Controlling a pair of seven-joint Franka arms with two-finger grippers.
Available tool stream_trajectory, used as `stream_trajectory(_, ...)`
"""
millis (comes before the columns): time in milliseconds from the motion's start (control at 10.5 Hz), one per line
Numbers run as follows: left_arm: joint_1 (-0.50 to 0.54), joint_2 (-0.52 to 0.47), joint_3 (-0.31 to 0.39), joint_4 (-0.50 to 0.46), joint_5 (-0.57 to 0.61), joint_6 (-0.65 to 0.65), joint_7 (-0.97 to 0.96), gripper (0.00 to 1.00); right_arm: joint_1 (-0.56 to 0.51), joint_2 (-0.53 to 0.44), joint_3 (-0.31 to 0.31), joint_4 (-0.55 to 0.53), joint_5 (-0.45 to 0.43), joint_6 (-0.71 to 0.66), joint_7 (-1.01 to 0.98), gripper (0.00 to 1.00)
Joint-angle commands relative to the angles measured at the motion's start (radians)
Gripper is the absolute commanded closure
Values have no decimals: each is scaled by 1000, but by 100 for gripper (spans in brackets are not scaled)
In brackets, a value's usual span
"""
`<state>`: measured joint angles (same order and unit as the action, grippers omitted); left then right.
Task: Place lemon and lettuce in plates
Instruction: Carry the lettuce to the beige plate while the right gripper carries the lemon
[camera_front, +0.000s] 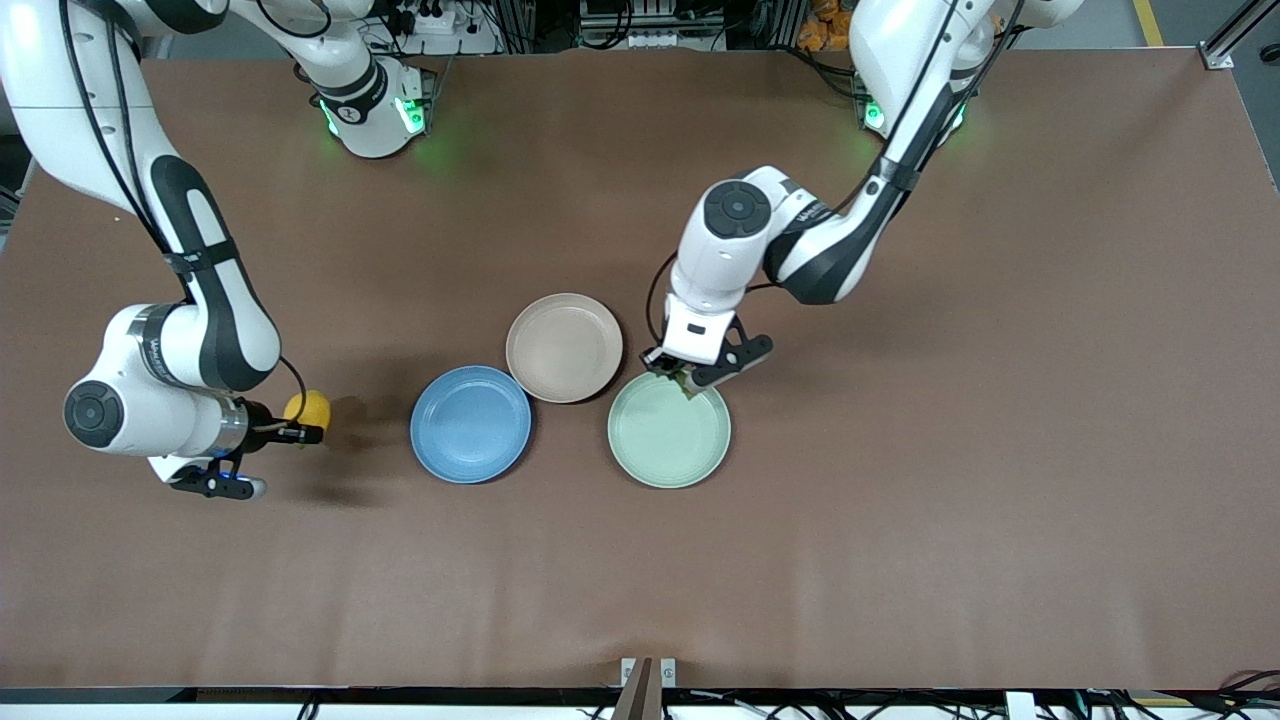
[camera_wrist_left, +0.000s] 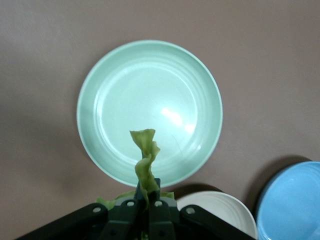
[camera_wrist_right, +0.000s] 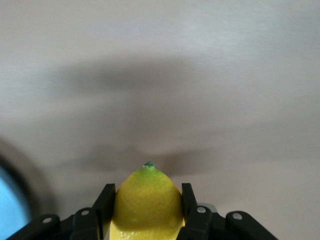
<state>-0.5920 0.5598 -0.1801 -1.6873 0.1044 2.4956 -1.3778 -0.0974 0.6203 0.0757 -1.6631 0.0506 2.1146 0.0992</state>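
I see the left gripper clamped on the lettuce, up in the air over the rim of the pale mint green plate. In the left wrist view the leaf sticks up from between the closed fingers and hangs over that plate's edge, not touching it as far as I can tell. That's the mint plate, not the blue or the beige-pink one.

Right gripper is closed on the lemon, over bare table toward the right arm's end, beside the blue plate but apart from it. Right wrist view shows the lemon wedged between both fingers, nubby tip pointing away from the camera, its shadow on the tabletop. The lemon is held up clear of the table.

Plates: blue plate sits toward the right arm's end, mint plate toward the left arm's end, beige-pink plate between them and farther from the front camera. Beige-pink rim overlaps or touches the blue rim; it's just beside the mint one. All three plates hold nothing.
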Motion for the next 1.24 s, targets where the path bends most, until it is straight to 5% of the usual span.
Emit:
stream_trajectory(0, -43, 35, 10, 53, 9, 15, -82, 100, 50, -10, 3, 58, 57, -59, 46, 91)
stream_trajectory(763, -144, 156, 21, 201, 11, 50, -317, 100, 224, 25, 1, 114, 87, -47, 152, 91)
stream_trajectory(1145, -166, 186, 21, 210, 8, 114, -348, 100, 295, 67, -1, 114, 91, 67, 212, 91)
